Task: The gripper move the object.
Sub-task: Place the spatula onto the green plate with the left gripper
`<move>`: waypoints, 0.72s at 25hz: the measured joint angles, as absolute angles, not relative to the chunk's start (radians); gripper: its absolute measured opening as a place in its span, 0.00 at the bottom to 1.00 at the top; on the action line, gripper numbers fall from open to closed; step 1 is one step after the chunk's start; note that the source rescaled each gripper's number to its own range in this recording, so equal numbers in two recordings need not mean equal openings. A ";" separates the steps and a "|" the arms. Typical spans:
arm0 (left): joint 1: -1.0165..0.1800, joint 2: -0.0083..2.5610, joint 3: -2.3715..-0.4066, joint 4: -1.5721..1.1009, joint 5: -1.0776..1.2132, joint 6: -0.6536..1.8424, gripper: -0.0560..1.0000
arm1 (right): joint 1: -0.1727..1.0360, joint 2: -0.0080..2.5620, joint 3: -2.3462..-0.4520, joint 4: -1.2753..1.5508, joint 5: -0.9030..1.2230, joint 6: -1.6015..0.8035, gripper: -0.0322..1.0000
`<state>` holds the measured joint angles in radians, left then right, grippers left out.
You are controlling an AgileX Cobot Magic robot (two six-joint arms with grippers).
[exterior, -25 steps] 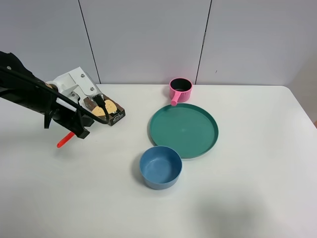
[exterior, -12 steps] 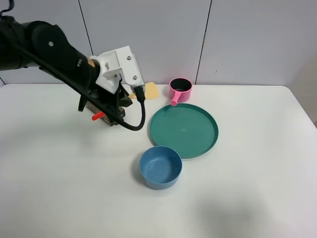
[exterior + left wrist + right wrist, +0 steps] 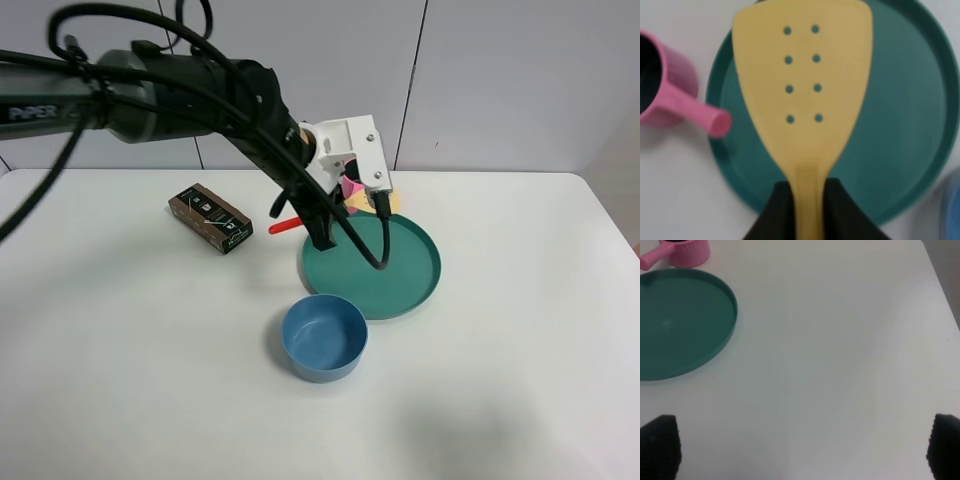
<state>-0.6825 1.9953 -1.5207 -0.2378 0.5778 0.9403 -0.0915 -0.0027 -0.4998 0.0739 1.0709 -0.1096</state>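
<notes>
The left hand (image 3: pixel 807 202) grips the spatula (image 3: pixel 802 85) by its neck, the yellow perforated blade held in the air over the green plate (image 3: pixel 900 125). The right hand (image 3: pixel 802 445) gapes wide and empty, off beside the plate.

Hemmed near the left pincer (image 3: pixel 807 197) by pink cup (image 3: pixel 660 95) behind green plate (image 3: pixel 410 285), blue bowl (image 3: pixel 323 336) in front, brown box (image 3: pixel 209 217) well apart leftward; open desk (image 3: pixel 520 330) rightward.

Yellow perforated spatula (image 3: pixel 801 75), teal plate (image 3: pixel 900 125)
</notes>
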 joint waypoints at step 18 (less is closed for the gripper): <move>-0.698 2.296 -1.739 -0.261 0.591 0.964 0.05 | -0.091 -0.003 -0.500 0.074 1.071 -0.110 1.00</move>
<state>-0.6977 2.2959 -1.7394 -0.2607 0.5906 0.9638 -0.0915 -0.0027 -0.4998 0.0739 1.0709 -0.1096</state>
